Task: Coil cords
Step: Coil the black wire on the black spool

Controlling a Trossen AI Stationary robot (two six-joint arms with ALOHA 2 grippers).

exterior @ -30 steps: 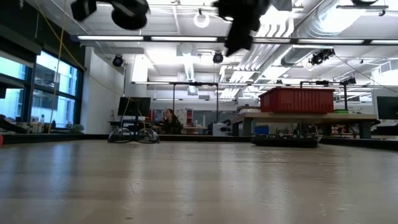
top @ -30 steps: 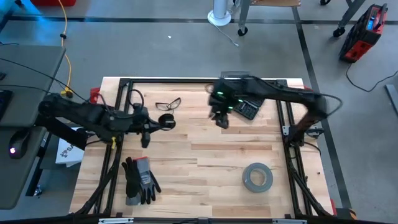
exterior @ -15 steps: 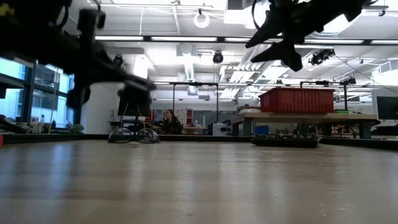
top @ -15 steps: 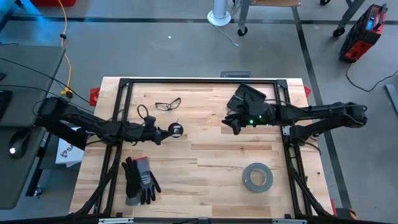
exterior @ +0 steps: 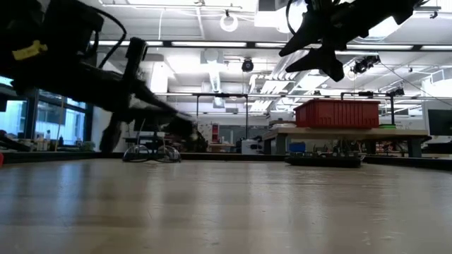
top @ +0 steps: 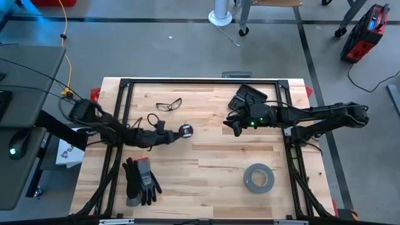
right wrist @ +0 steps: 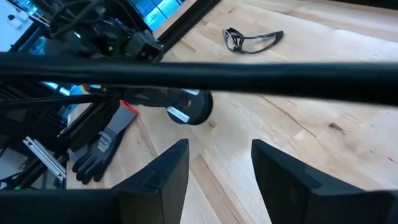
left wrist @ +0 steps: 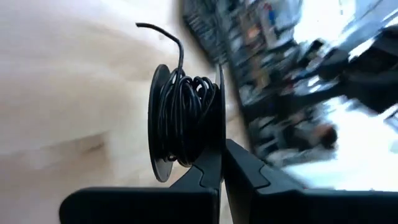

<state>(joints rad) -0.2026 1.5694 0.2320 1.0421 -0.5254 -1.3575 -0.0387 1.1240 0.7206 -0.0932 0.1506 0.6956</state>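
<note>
Wooden planks form the table [top: 206,162] we see from above. Our left gripper [top: 177,133] reaches toward its middle, fingers clamped on the small black spool [top: 185,130]. Our right gripper [top: 234,128] hangs over the right half with its 2 fingers apart, holding nothing. Safety glasses [top: 168,104], gloves [top: 140,180] and a grey tape roll [top: 259,177] lie around them.

At table height, both arms show as dark shapes above the surface.

From the left wrist, we see the thin dark cord [left wrist: 186,112] wound on the spool, one loose end sticking out.

From the right wrist, the spread fingers [right wrist: 163,180] frame bare table, with the spool beyond the left fingertip.
</note>
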